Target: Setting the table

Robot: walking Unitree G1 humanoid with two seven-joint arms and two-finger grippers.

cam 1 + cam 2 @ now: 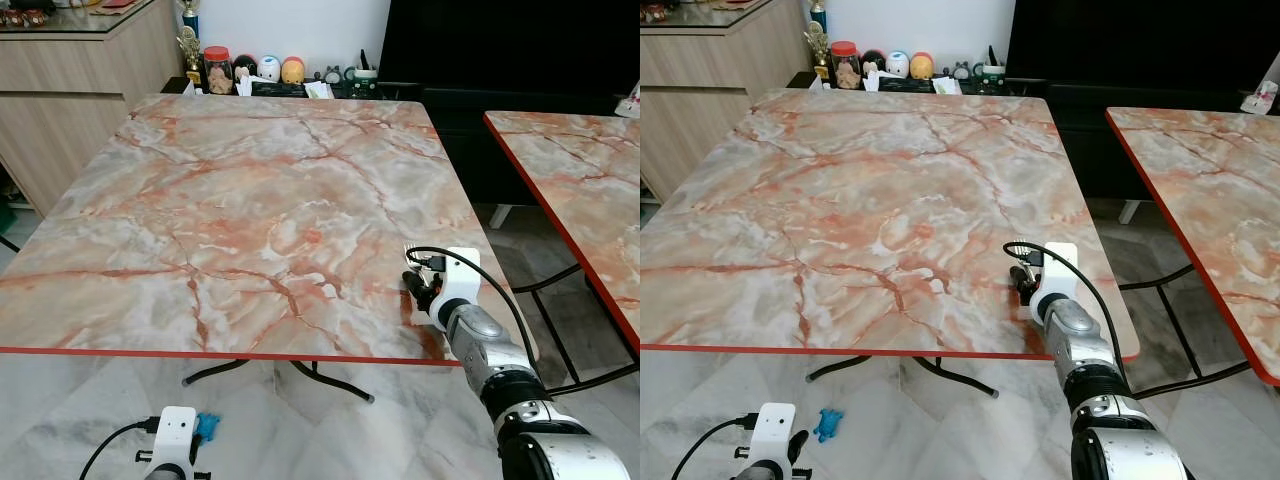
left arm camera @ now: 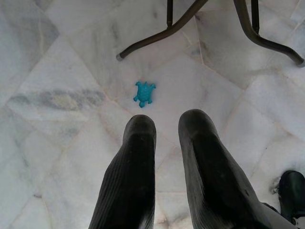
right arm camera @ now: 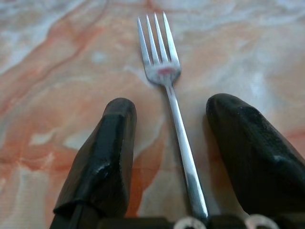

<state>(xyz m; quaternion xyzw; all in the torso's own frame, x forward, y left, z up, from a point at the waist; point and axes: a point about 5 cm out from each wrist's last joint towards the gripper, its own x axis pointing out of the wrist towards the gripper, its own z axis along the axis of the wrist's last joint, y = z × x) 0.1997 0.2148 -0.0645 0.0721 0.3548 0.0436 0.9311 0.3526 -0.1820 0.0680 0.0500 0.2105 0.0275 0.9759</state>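
Right pincer spread wide astride a fork on the marble table — left pincer narrowly parted, idle

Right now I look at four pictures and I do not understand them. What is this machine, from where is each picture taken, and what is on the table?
It is a walking robot with two silver arms. The two wide pictures come from cameras on its head, looking down at a marble table. The other two come from cameras on its wrists. The right tool is low over the table near its front edge, black fingers open, with a metal fork lying between them, not gripped. The left tool hangs open above the floor, where a small blue toy turtle lies. Jars and figurines stand on a shelf behind the table.
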